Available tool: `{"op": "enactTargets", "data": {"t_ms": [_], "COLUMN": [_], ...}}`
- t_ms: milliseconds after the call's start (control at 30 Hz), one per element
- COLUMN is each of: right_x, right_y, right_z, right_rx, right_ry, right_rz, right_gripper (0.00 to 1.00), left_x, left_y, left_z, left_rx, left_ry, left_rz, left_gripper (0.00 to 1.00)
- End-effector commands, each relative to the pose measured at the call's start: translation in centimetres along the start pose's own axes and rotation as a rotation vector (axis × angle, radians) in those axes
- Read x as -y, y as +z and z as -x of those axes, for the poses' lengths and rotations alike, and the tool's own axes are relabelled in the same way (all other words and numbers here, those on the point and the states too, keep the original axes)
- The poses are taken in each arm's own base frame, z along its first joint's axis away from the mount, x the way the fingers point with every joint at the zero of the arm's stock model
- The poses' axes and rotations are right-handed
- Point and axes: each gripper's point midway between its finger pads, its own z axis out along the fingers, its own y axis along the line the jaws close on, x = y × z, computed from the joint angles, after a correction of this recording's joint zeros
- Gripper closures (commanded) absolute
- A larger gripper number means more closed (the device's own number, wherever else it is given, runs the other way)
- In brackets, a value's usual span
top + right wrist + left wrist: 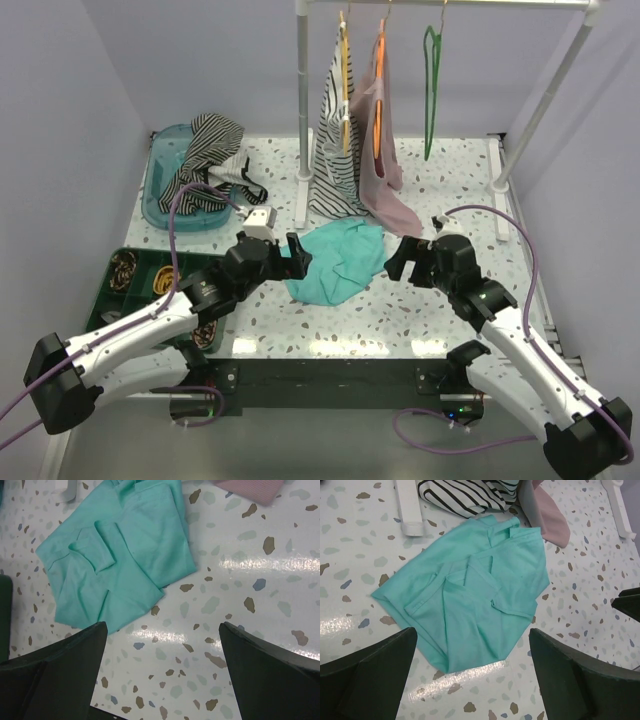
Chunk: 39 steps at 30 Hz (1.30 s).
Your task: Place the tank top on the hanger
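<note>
the left end effector (297, 253) and right end effector (400, 258) hover with jaws spread wide and empty, either side of the teal cloth (340, 262) on the worktop (450, 195). the tank top (208, 148) is that teal cloth, lying crumpled between them. the hanger (431, 95) hangs from the rail (470, 4), far right. the nearer left arm would best pinch the teal cloth by one edge and lift it clear of the worktop. no brand or writing is readable.

Left fingers (365, 680), right fingers (55, 675): both wide apart.
</note>
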Motion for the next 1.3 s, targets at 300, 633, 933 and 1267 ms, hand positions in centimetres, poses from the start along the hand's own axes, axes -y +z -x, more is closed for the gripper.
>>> {"op": "enactTargets", "data": {"t_ms": [300,633,933,1267], "right_x": [0.6,0.5,-0.3,-0.5], "right_y": [0.2,0.2,0.6,0.6], "right_z": [0.6,0.4,-0.3,-0.8], "right_rx": [0.031,0.024,-0.014,-0.032], "right_ry": [-0.024,-0.026,-0.026,-0.019], "right_rz": [-0.032,-0.022,0.019,0.036], "right_gripper": [0.01,0.01,0.01,0.01], "left_x": [1.0,-3.0,-19.0,-28.1], "left_y": [-0.3,0.3,1.8,10.2], "left_z": [3.0,10.5,22.9,23.2], "left_rx": [0.074,0.219,0.38,0.208], "left_ry": [-0.017,-0.071,-0.186,-0.224], "left_rz": [-0.005,0.276,0.75,0.842], "left_gripper": [0.0,0.0,0.0,0.01]}}
